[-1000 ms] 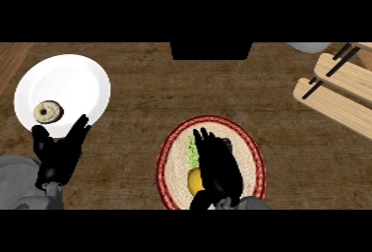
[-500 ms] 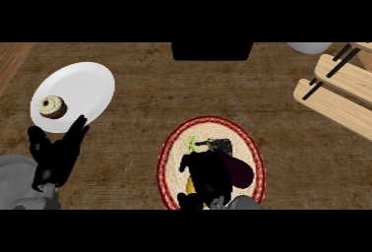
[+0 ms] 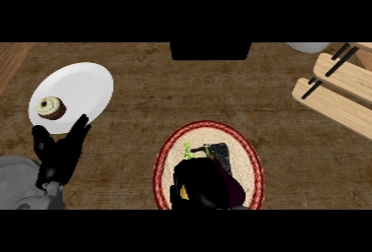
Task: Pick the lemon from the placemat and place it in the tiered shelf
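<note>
The lemon (image 3: pixel 184 192) is almost fully hidden under the right hand (image 3: pixel 209 181) — only a small yellow edge shows at the left side of the hand, over the placemat (image 3: pixel 249 147). The fingers (image 3: pixel 216 153) are curled down around it, so the hand looks closed on the lemon. This hand comes in from the lower edge, its back facing up. Which way the lemon points cannot be told. The left hand (image 3: pixel 59 152) rests open at the left, fingers up and spread, just below the plate (image 3: pixel 83 83) with a cupcake (image 3: pixel 50 108). The tiered shelf (image 3: pixel 340 91) stands at the upper right of the counter (image 3: pixel 145 113), well apart from the placemat.
</note>
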